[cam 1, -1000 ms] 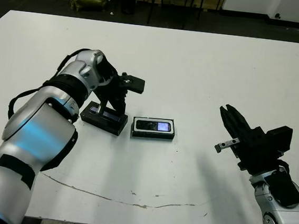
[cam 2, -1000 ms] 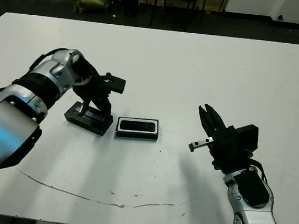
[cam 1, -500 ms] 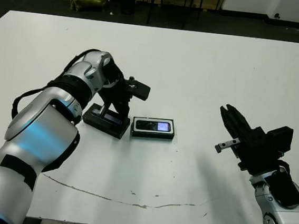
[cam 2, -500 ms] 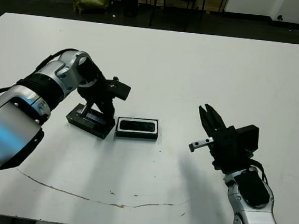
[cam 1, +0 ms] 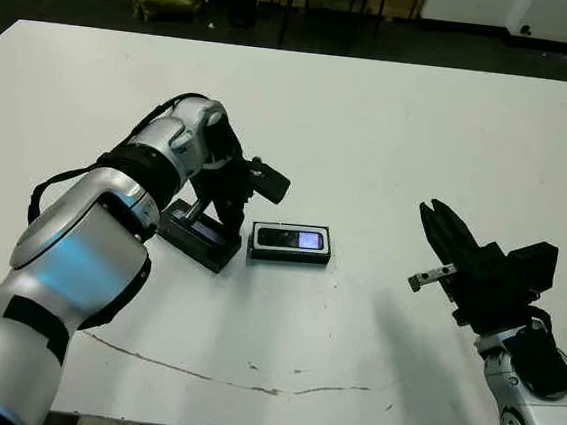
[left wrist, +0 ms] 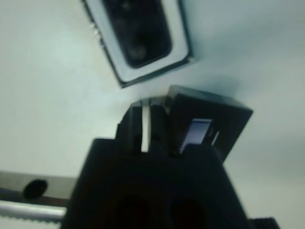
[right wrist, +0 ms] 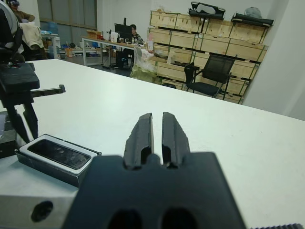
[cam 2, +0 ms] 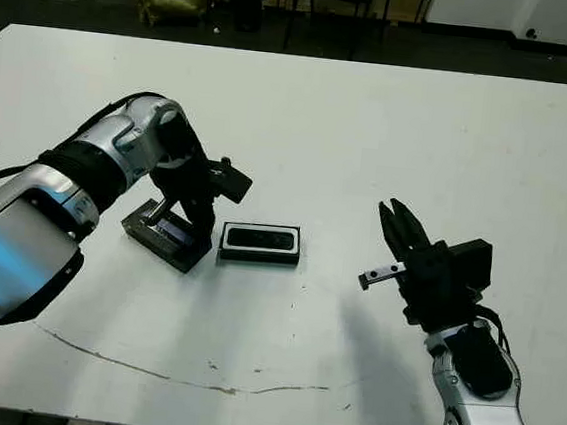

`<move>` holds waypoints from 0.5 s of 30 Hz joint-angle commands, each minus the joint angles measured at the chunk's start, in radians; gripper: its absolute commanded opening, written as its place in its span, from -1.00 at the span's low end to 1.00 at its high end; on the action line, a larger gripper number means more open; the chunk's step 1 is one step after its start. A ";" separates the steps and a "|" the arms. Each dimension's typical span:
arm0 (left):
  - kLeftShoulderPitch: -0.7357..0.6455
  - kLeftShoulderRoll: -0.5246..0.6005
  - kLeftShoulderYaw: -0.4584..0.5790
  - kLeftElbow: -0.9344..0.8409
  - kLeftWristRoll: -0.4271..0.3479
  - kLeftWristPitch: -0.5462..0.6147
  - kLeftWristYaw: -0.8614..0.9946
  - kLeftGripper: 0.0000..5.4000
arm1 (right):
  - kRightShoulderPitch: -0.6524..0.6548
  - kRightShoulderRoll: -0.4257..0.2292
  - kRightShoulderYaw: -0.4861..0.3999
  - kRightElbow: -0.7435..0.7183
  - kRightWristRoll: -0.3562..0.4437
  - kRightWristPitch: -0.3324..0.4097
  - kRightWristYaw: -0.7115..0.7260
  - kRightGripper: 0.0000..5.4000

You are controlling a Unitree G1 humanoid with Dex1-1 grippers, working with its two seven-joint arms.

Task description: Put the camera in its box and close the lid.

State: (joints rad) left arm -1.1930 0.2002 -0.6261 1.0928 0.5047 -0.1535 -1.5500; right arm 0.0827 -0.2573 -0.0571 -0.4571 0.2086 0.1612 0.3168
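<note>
The camera point(cam 1: 294, 240) lies inside the box point(cam 1: 288, 256) near the middle of the white table point(cam 1: 391, 142). Just to its left the lid point(cam 1: 199, 239) sits tilted, one end raised, pressed against by the closed fingers of the left gripper point(cam 1: 215, 218). Well off to the right, the right gripper point(cam 1: 440, 235) hovers above the table, fingers nearly together and holding nothing.
</note>
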 commanded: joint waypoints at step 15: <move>0.041 0.165 -0.332 -0.385 -0.352 0.242 -0.064 -1.00 | 0.006 -0.008 0.001 -0.005 -0.020 0.052 -0.022 -0.99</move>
State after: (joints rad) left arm -1.1676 0.3369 -0.9233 0.7414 0.1762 0.0613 -1.6140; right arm 0.0827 -0.2575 -0.0558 -0.4601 0.1933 0.1892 0.2989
